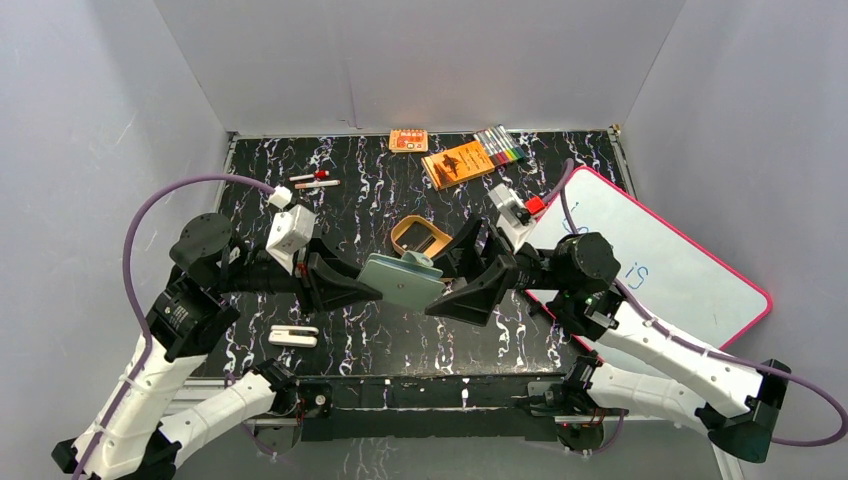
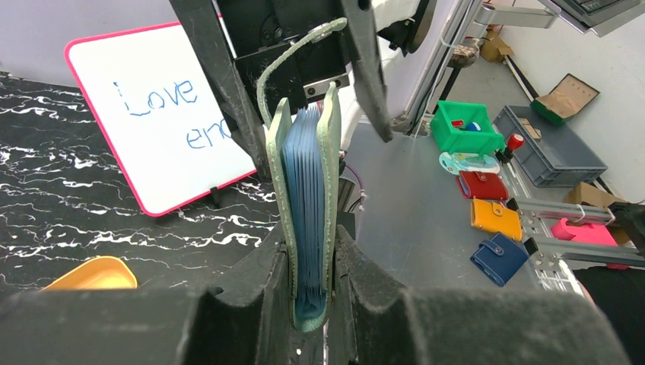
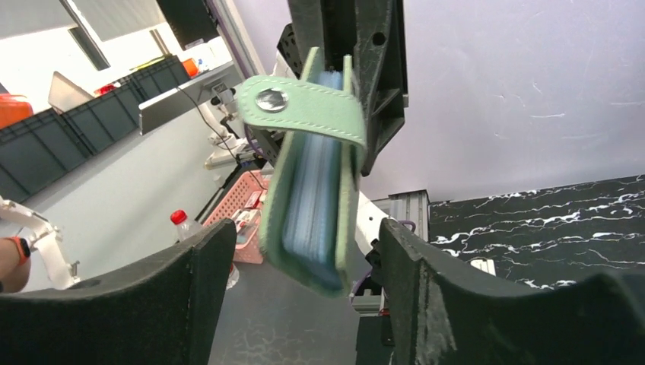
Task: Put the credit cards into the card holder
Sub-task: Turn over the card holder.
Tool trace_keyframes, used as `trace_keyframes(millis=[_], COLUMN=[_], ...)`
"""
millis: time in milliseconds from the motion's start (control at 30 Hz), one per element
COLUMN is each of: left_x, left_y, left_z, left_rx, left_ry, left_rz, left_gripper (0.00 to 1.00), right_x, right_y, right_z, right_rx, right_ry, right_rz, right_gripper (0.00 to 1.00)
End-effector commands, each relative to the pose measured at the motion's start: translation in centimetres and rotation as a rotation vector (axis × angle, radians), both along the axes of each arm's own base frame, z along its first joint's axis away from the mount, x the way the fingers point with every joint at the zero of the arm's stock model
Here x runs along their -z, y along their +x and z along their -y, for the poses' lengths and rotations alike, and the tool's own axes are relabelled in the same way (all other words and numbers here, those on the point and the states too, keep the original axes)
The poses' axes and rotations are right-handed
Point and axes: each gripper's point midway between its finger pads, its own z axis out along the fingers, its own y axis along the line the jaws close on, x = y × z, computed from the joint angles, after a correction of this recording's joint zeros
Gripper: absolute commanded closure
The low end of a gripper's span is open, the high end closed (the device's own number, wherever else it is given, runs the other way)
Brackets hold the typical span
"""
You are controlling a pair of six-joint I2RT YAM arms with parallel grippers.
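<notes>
Left pincer [image 1: 372, 286] is nearly closed and clamped on one end of the card holder [image 1: 402, 281]. In the left wrist view its fingers [image 2: 258, 296] press the two sage-green covers from outside, with the pale blue-grey pockets packed between them. The holder hangs in the air above the table [image 1: 370, 190], edge-on, running from the left pincer's tips straight across to the right pincer [image 1: 438, 285]. Right pincer is wide open and straddles the holder's free end, one finger [image 3: 194, 289] on each side. The right wrist view shows a gap on both sides, so it has hold of nothing. The snap tab [image 3: 304, 110] arcs over the holder's edge at the right pincer's end; cannot tell if it is snapped. On the near side of the left pincer a white flat piece [image 1: 293, 336] lies on the table. Just beyond the gap between the two pincers sits a tan oval tray [image 1: 420, 237]. To the outer side of the right pincer, under its arm, lies a pink-rimmed whiteboard [image 1: 670, 265] with blue handwriting, overhanging the table edge. Beyond the left pincer, off to its outer side, are two thin white-and-red sticks [image 1: 312, 181]. Farthest out, along the back edge past both pincers: a small orange box [image 1: 408, 140], an orange booklet [image 1: 458, 163] and a row of markers [image 1: 500, 147].
</notes>
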Motion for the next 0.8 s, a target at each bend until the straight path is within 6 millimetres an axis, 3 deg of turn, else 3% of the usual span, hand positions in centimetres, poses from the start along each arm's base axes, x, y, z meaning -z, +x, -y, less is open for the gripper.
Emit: trace_keyframes(millis=[0,200,267,367,400,467,500,700,767], left_x=[-1.6,-1.4,-1.3,-1.2,-1.1,-1.1,-1.3,-1.5,-1.9], left_y=[-0.7,-0.4,-0.2,0.1,0.2,0.5,0.4,1.3,1.7], left_z=[-0.2,-0.1,-0.1,-0.1,-0.1,-0.1,-0.2,-0.1,-0.1], left_rx=[0.027,0.011,0.004,-0.014,-0.025,-0.047,-0.055,-0.112,-0.135], left_ry=[-0.048,-0.047,-0.046,-0.044,-0.047,-0.059,-0.078,-0.220,-0.288], left_rz=[0.049,0.049,0.048,0.043,0.037,0.021,0.018,-0.064,-0.106], left_gripper=[1.00,1.00,1.00,1.00,0.94,0.68,0.59,0.16,0.14], right_x=[-1.6,-1.0,-0.9,-0.9,-0.9,-1.1,-1.4,-3.4,-4.0], right_y=[0.5,0.8,1.0,1.0,1.1,1.2,1.3,2.5,3.1], right_z=[-0.2,-0.8,-0.8,-0.9,-0.9,-0.8,-0.6,0.4,1.0], right_rx=[0.015,0.011,0.018,0.015,0.018,0.036,0.046,0.145,0.187], right_ry=[0.073,0.039,0.034,0.032,0.035,0.053,0.069,0.219,0.285], right_rz=[0.000,-0.025,-0.033,-0.036,-0.035,-0.029,-0.026,-0.003,-0.009], right_gripper=[0.28,0.40,0.50,0.73,0.80,0.94,0.99,1.00,1.00])
